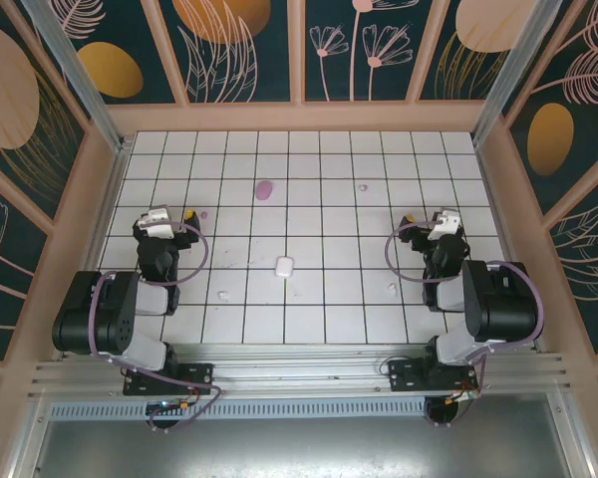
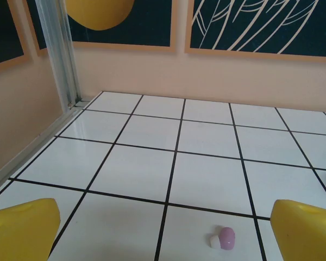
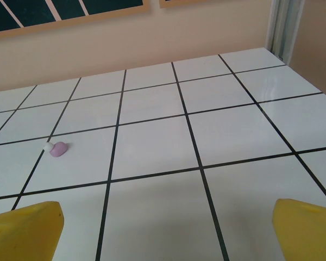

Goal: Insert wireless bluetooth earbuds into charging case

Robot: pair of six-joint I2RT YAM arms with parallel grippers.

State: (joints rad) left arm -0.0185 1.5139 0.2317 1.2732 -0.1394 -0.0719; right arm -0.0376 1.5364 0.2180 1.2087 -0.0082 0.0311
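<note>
Earbuds [image 1: 222,295], tiny white plastic pieces, flank the glossy white charging case [image 1: 284,266] at eight and four o'clock; left gripper [image 2: 163,239] and right gripper [image 3: 163,234], gaping empty, should each take the nearer.

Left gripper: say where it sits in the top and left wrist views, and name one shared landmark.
Top external: left gripper, left of centre, above its arm's base.
Left wrist: its yellow fingertips in the two bottom corners, wide apart.
Shared landmark: the aluminium corner post, far left in both.
</note>
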